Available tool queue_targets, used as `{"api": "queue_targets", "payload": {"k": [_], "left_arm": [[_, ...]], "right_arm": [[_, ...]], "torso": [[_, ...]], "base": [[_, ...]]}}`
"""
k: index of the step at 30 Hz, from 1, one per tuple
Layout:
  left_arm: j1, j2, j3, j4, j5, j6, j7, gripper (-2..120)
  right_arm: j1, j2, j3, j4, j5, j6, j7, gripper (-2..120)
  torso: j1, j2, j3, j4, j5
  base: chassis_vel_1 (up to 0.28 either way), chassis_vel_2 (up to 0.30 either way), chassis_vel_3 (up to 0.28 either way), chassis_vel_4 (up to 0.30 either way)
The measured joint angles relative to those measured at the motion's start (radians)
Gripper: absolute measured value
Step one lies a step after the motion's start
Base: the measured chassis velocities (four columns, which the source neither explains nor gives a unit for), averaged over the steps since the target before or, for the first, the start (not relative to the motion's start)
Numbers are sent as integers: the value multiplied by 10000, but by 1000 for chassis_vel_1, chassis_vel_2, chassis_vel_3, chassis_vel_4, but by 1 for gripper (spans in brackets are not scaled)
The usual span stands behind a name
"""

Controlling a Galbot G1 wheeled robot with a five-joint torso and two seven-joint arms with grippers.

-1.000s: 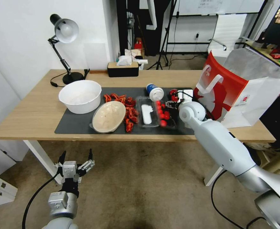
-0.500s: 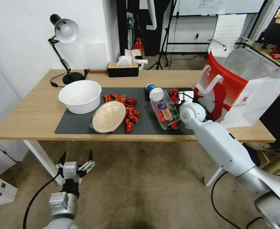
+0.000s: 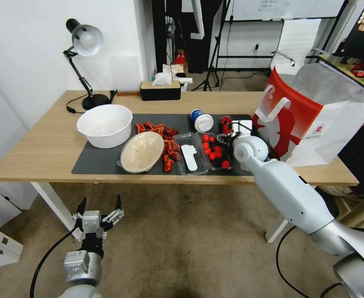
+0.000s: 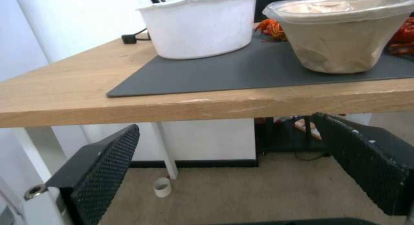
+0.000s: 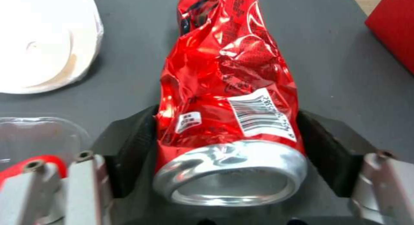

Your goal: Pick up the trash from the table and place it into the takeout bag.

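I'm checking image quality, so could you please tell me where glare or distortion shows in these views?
Right wrist view: bright highlights on the crushed red can between the right gripper fingers. Head view: wide-angle bending of the table edges and the lamp.

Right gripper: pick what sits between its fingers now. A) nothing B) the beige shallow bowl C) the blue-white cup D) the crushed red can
D: in the right wrist view the right gripper has its black pads against both sides of the crushed red can, which lies on the dark grey mat.
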Motion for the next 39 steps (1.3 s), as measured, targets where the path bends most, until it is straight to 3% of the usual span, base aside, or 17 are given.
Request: {"api": "queue_targets", "payload": {"k": [9, 24, 31, 39], "left_arm": [[15, 14, 0, -49, 7, -3, 0, 100], [28, 127, -3, -85, -16, -16, 1, 100], [49, 155, 16, -80, -18, -21, 1, 100], [104, 109, 52, -80, -5, -41, 1, 100]], "right_arm": [[-157, -67, 155, 102, -5, 49, -7, 54], [-596, -569, 564, 788, -273, 146, -32, 54], [-762, -832, 761, 1121, -402, 389, -334, 54], [-903, -966, 825, 1274, -558, 581, -562, 54]], "torso": [[1, -2, 2, -8, 0], [4, -4, 6, -22, 0], [4, -4, 4, -9, -2], [3, -4, 3, -10, -1]], "base": [[0, 0, 0, 0], [0, 0, 0, 0], [0, 0, 0, 0], [0, 0, 0, 0]]}}
